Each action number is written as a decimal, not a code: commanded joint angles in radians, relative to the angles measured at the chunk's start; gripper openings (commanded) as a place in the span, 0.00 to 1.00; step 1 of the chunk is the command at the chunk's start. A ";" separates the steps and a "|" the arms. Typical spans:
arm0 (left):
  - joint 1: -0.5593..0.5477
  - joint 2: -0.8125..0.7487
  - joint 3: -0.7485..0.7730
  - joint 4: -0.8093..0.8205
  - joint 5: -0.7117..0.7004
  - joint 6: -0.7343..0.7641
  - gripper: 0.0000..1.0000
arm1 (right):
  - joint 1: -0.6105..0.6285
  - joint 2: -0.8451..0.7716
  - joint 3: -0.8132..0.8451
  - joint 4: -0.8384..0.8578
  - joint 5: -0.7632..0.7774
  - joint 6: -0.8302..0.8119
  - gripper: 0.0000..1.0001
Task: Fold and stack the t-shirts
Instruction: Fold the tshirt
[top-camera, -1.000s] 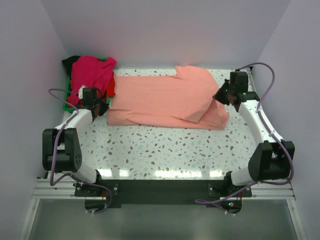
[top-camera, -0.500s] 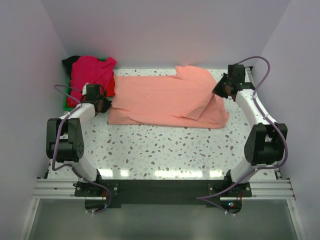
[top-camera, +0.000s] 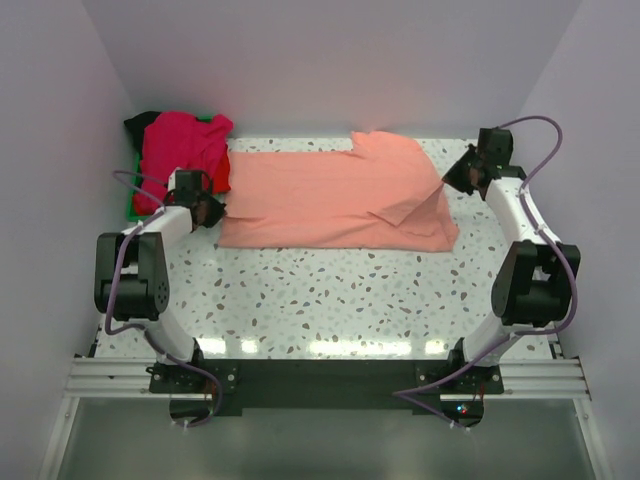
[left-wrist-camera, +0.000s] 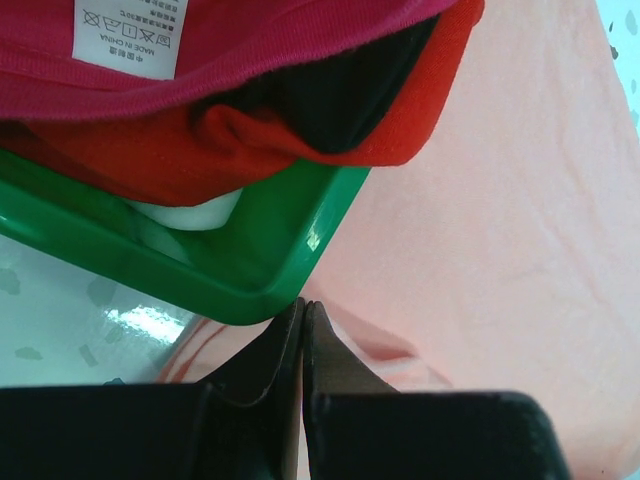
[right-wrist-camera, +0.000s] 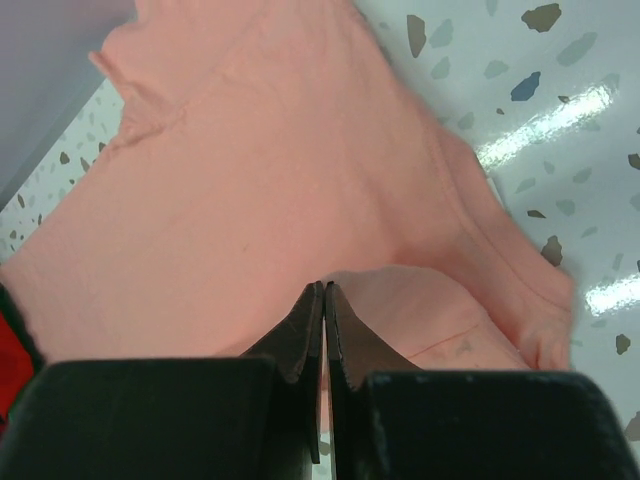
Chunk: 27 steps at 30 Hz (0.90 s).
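**Both grippers pinch the ends of the salmon-pink shirt**

Taking the top view as a dial centred on the table (top-camera: 330, 290), the salmon-pink t-shirt (top-camera: 320, 195) lies flat across the far half, stretched sideways from about 10 o'clock to 2 o'clock. A flap of it is folded over near its 3 o'clock end, and a sleeve pokes out toward 12 o'clock.

The left gripper (top-camera: 207, 211) sits at the shirt's 9 o'clock edge. In the left wrist view its jaws are pressed tight together, with no gap showing, and the salmon-pink cloth (left-wrist-camera: 500, 220) bunches right at the left gripper's (left-wrist-camera: 302, 308) tips, so it has hold of that edge.

The right gripper (top-camera: 460, 178) is at the shirt's 3 o'clock end. Its wrist view shows the jaws closed to a thin slit with salmon colour in it, and the shirt (right-wrist-camera: 260, 190) rises in a tent up to the right gripper's (right-wrist-camera: 323, 292) tips, so it has that end pinched too.

The other shirts are heaped at the table's 10 o'clock corner on the green tray (top-camera: 130, 210). The magenta-pink t-shirt (top-camera: 180, 145) is on top, the red t-shirt (top-camera: 222, 172) shows at its 4 o'clock side, and the black t-shirt (top-camera: 140, 122) peeks out at 10 o'clock. The tray's corner lies just beside the salmon-pink shirt's left edge. From the left wrist a white care label (left-wrist-camera: 130, 30) shows on the magenta cloth
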 joint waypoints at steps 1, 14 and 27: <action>0.012 0.014 0.031 0.035 -0.061 0.023 0.00 | -0.019 0.009 0.015 0.063 -0.019 0.001 0.00; 0.013 0.019 0.065 0.046 -0.082 0.035 0.00 | -0.033 0.100 0.032 0.100 -0.085 0.010 0.00; 0.019 0.089 0.151 0.015 -0.108 0.049 0.00 | -0.033 0.207 0.141 0.099 -0.115 0.009 0.00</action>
